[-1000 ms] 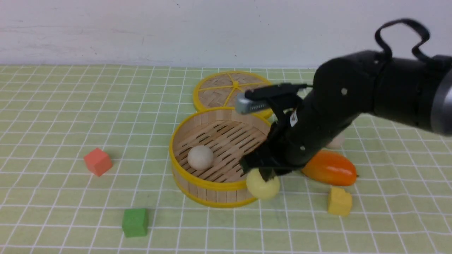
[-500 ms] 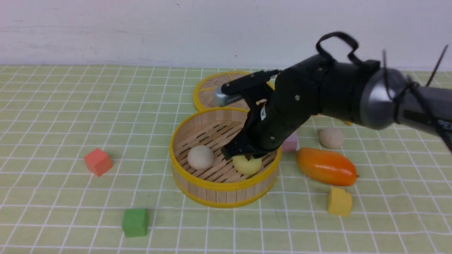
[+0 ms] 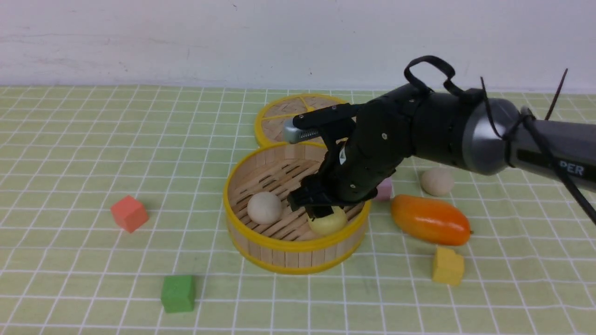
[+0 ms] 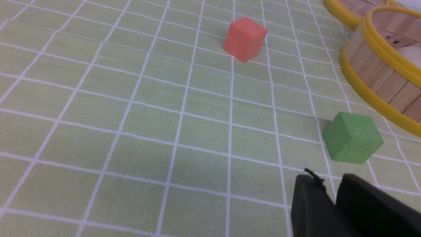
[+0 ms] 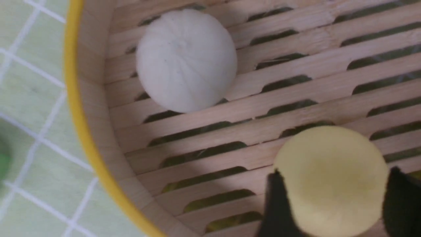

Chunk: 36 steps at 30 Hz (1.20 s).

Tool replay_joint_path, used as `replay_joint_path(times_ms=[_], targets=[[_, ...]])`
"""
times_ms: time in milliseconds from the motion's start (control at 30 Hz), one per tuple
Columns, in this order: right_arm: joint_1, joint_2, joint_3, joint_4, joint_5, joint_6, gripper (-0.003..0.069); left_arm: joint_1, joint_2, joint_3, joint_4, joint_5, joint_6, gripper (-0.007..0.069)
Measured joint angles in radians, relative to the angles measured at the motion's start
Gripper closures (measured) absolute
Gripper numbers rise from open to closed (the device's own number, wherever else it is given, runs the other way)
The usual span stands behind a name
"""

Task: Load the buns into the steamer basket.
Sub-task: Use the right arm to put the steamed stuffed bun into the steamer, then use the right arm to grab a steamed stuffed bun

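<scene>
Risk on lifting right gripper (image 3: 321, 215), jaws parted round yellow bun (image 3: 331, 224) inside steamer basket (image 3: 260, 253): snagging, dragging bun over rim.

Two buns (image 3: 264, 208) (image 3: 328, 222) in steamer basket (image 3: 284, 245), lid (image 3: 279, 122) perhaps touching behind

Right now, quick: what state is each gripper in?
Left gripper: slightly open, holding nothing.
Right gripper: open, one finger on each side of the yellow bun, which rests on the steamer basket floor.
</scene>
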Motion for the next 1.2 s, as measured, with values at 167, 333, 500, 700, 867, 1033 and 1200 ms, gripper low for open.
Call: replay_joint_path(times_ms=[167, 333, 500, 700, 867, 1033, 1200], targets=[[-0.071, -0.042, -0.065, 0.02, 0.029, 0.002, 0.0132, 0.001, 0.0, 0.0, 0.0, 0.0, 0.0, 0.0498], [-0.226, -0.04, -0.084, 0.016, 0.025, 0.003, 0.013, 0.001, 0.0, 0.0, 0.0, 0.0, 0.0, 0.0494], [-0.373, 0.016, -0.085, 0.009, 0.015, 0.015, 0.013, 0.001, 0.0, 0.0, 0.0, 0.0, 0.0, 0.049], [-0.457, 0.102, -0.085, 0.075, -0.031, 0.014, 0.0151, 0.001, 0.0, 0.0, 0.0, 0.0, 0.0, 0.0482], [-0.458, 0.131, -0.085, 0.088, -0.085, -0.03, 0.0208, 0.001, 0.0, 0.0, 0.0, 0.0, 0.0, 0.0477], [-0.462, 0.155, -0.085, 0.084, -0.11, -0.043, 0.0298, 0.001, 0.0, 0.0, 0.0, 0.0, 0.0, 0.0468], [-0.468, 0.164, -0.085, 0.057, -0.107, -0.043, 0.0337, 0.001, 0.0, 0.0, 0.0, 0.0, 0.0, 0.0461]])
